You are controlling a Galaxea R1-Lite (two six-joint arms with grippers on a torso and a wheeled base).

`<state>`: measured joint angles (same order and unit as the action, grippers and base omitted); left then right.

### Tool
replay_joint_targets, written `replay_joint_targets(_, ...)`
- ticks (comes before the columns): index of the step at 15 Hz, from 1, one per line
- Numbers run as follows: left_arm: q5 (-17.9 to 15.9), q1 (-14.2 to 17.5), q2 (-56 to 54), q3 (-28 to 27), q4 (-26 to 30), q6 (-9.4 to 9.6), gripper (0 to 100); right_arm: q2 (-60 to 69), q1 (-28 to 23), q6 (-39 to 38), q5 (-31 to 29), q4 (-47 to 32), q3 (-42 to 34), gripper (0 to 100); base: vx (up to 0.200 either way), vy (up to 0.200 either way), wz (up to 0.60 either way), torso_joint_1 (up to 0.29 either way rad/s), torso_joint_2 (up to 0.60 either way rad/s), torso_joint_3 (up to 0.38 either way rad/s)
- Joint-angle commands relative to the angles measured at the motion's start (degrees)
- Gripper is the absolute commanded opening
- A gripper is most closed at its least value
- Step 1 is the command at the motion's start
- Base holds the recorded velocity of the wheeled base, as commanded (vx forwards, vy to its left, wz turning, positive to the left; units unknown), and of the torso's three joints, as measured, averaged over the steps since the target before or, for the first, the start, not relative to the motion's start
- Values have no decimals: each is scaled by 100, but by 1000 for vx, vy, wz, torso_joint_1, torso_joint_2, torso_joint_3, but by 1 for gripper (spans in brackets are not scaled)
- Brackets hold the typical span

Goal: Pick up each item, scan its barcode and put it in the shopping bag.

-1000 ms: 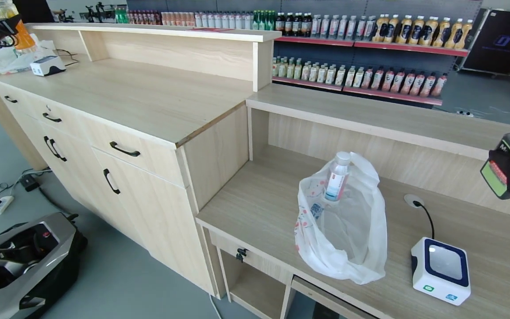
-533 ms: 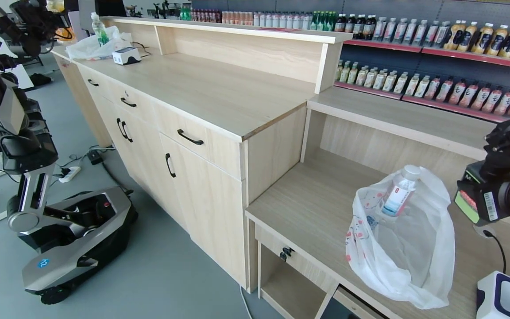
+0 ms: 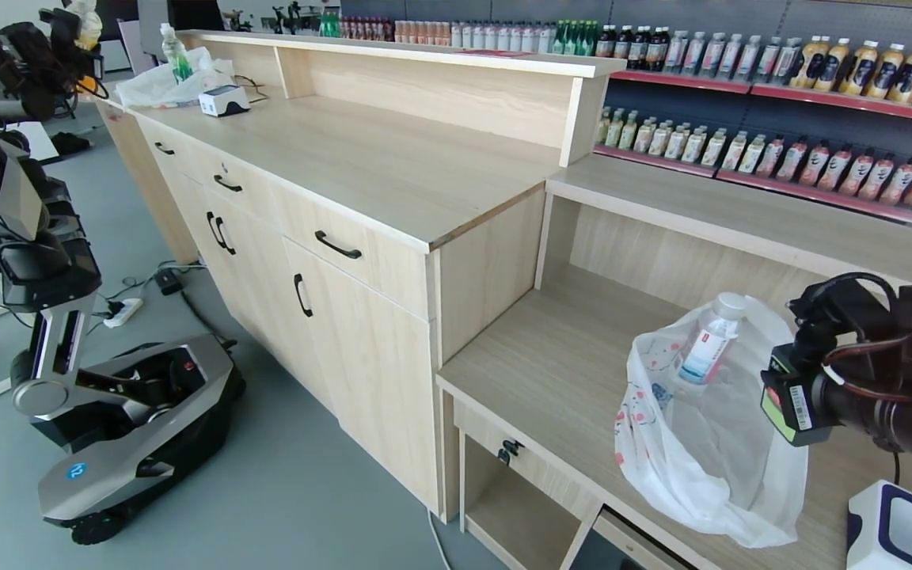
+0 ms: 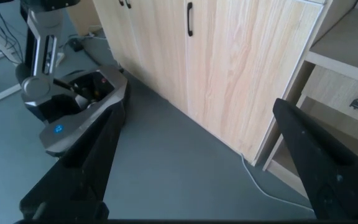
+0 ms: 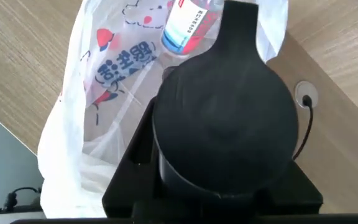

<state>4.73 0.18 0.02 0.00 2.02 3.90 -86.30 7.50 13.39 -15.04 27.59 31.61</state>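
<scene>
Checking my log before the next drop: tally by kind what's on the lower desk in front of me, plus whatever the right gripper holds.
Shopping bag: 1
Water bottle, standing in the bag: 1
Barcode scanner: 1
Black barcoded item, held in the right gripper: 1
Total: 4

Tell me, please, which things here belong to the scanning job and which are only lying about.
For the job:
- black box with barcode
- shopping bag
- water bottle inside it
- scanner

Lying about:
- drink shelves
- far bag and second scanner on the long counter
- other robot
</scene>
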Motion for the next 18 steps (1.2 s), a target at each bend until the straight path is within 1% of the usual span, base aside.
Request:
replay_joint_targets(1, 2, 8, -2, 0, 0, -3, 100, -643, -3, -214, 72, 80, 3, 0, 0, 0, 0, 0, 0, 0)
replay_joint_targets(3, 2, 8, -2, 0, 0, -3, 100, -994, -3, -486, 581, 528, 12, 0, 0, 0, 0, 0, 0, 0)
replay_joint_targets(6, 2, 8, 6, 0, 0, -3, 100, -1486, -3, -530, 1003, 1407, 21, 0, 0, 0, 0, 0, 0, 0)
replay_joint_targets(7, 2, 8, 6, 0, 0, 5, 100, -1592, -3, -530, 1109, 1592, 29, 0, 0, 0, 0, 0, 0, 0)
replay_joint_targets(8, 2, 8, -2, 0, 0, -3, 100, -1891, -11, -530, 1293, 1996, 73, 0, 0, 0, 0, 0, 0, 0)
replay_joint_targets(11, 2, 8, -2, 0, 0, 5, 100, -2444, -20, -530, 1329, 2603, 205, 0, 0, 0, 0, 0, 0, 0)
replay_joint_targets(18, 2, 8, 6, 0, 0, 5, 100, -3288, -143, -521, 1337, 3174, 618, 0, 0, 0, 0, 0, 0, 0)
